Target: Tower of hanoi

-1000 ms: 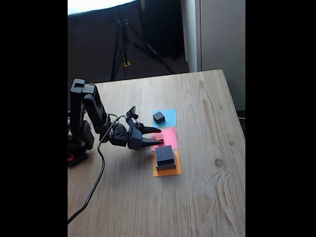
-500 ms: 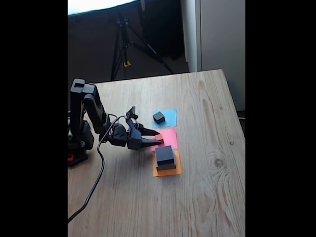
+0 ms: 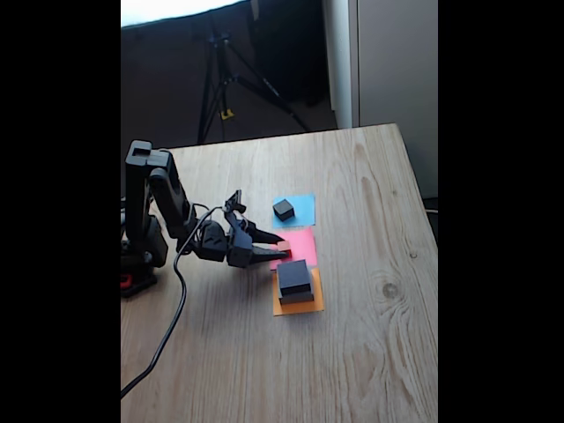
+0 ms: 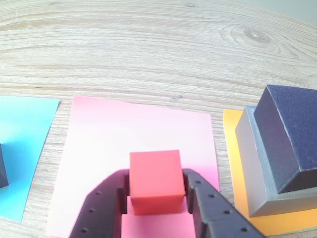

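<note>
In the wrist view the tiny red cube [image 4: 154, 171] sits between my black fingers over the pink paper square [image 4: 99, 148], and my gripper [image 4: 157, 179] is shut on it. To the right, a dark block [image 4: 290, 134] rests on a larger grey block [image 4: 250, 163] on the orange paper [image 4: 232, 148]. In the fixed view my gripper [image 3: 280, 248] reaches over the left edge of the pink paper [image 3: 304, 245], just behind the two-block stack [image 3: 295, 280]. A small black block [image 3: 284, 209] stands on the blue paper [image 3: 304, 209].
The arm's base [image 3: 141, 256] stands at the wooden table's left edge, and its cable [image 3: 172, 326] trails toward the front. A tripod [image 3: 220, 79] stands behind the table. Bare wood [image 3: 370, 335] lies to the right and front of the papers.
My gripper has stayed nearly in place over the pink paper and closed on the red cube. The other blocks have not moved.
</note>
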Available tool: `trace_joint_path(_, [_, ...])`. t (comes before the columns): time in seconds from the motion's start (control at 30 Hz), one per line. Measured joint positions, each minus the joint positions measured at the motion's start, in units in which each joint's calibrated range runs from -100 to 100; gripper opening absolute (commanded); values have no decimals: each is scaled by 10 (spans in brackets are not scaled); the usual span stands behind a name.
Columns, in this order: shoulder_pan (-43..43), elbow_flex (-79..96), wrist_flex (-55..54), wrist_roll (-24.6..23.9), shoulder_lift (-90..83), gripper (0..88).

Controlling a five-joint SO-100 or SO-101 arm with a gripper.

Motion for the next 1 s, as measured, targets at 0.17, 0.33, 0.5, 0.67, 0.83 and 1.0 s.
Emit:
trace_joint_path(0.17, [-11,20,45,0,-55,25])
trace_joint_path(0.33, [-28,38,139,0,-166,26])
trace_joint_path(0.5, [-45,38,265,0,-294,30])
trace_joint_path(0.67, [-62,21,440,0,-423,25])
trace_joint_path(0.83, [-78,-63,672,0,-538,20])
trace_joint_path(1.0, [-102,-192,902,-10,-600,20])
